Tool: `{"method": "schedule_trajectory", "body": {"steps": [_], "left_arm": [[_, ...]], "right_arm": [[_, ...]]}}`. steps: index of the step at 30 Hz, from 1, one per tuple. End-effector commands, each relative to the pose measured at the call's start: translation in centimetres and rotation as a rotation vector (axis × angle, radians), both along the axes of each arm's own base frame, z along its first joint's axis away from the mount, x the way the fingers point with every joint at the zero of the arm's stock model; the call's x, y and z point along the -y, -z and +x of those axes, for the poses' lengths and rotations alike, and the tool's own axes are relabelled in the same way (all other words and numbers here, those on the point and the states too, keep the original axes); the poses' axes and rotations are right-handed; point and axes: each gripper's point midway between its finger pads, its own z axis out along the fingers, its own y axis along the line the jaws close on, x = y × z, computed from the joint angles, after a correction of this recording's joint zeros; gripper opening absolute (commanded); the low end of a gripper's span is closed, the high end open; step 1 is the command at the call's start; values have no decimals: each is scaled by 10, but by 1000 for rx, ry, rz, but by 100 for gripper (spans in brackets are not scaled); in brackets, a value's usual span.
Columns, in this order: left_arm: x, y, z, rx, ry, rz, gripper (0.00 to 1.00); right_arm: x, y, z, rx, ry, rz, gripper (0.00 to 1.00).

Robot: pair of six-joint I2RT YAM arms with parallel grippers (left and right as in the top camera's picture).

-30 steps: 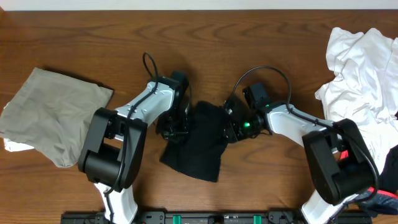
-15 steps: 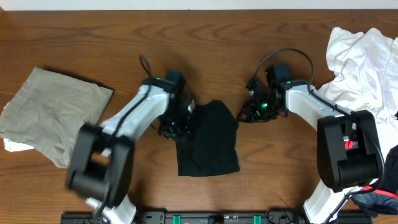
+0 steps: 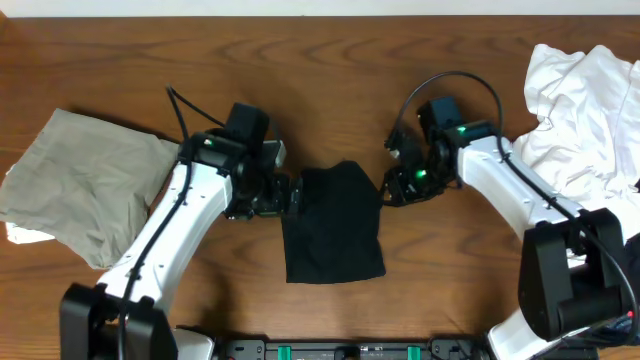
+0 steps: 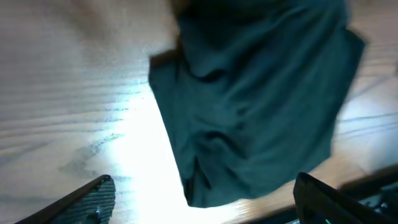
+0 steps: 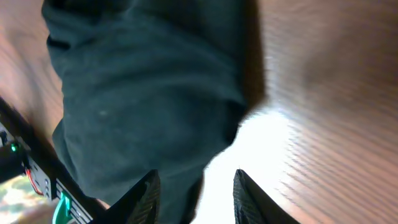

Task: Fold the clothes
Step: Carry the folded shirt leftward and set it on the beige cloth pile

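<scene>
Your left gripper stands wide open. Its dark fingertips sit at opposite corners of the wrist view with nothing between them. Just ahead of them lies the black fabric garment, soft and matte. It is folded into a rough rectangle with shallow creases and lies flat on the brown wooden table, which is glossy and finely grained.

Your right gripper is narrow, its jaws slightly parted and empty, above the garment's opposite edge. Whether it touches the cloth, you cannot tell.

Well out past your left gripper, a khaki cloth garment lies folded and smooth. Far beyond your right gripper, a white crumpled fabric pile is heaped in loose ridges.
</scene>
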Motion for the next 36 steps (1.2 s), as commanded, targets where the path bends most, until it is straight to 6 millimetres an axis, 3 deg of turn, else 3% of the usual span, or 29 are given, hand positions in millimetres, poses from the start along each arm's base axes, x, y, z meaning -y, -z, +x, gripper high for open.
{"method": "schedule_trajectory", "body": {"steps": [1,6,10,21,26,32,36], "left_arm": [[-2,32,-19,-105,-16,3,94],[-2,64,-35,-165,-37,-14,94],[12,80,-42,-192,-32,-105,95],[51,90,-50,-228,29,-389,95],[50,93,-53,-235,27,-386,95],[52,93,-47,-217,17,-392,94],[52,93,-47,-215,17,-392,94]], "right_arm": [[-11,0,-8,14,-63,-8,38],[-26,2,-19,20,-123,-22,38],[-29,5,-20,35,-122,-62,40],[-33,7,-12,47,-94,-53,43],[-32,26,-17,-10,-99,-76,43],[-33,66,-27,-114,-114,-104,39],[-41,77,-38,-163,-137,-89,38]]}}
